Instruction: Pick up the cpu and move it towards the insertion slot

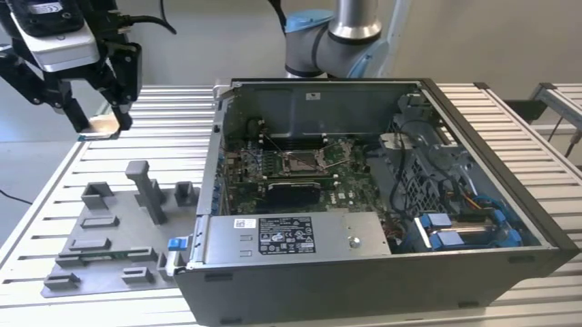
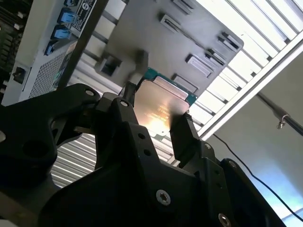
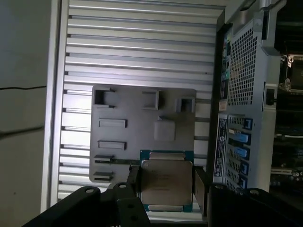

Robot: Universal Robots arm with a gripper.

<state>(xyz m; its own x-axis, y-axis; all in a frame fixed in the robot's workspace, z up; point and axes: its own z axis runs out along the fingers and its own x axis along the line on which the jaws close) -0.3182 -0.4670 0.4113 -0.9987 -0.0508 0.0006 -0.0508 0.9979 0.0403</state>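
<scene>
At the exterior view's left, the pincer (image 1: pixel 102 127) hangs above the worktop (image 1: pixel 146 143), clamped on the cpu (image 3: pixel 165 182) by its edges. That thin hold might slip, or the chip might clip the case wall (image 1: pixel 217 163) short of the insertion slot (image 1: pixel 300 161).

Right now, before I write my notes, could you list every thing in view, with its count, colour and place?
cpu: one, silvery top, held over the table, outside the case.
slot: one, silver frame, on the board.
board: one, green, inside the case.
box: one, silver with a white label, at the case's near wall.
case: one, dark grey, open, on the table.
fixture plate: one, grey, at the exterior view's left of the case.
table: one, silvery slats.
arm: one, grey and blue, behind the case.
end effector: one, black, shut on the cpu.
</scene>
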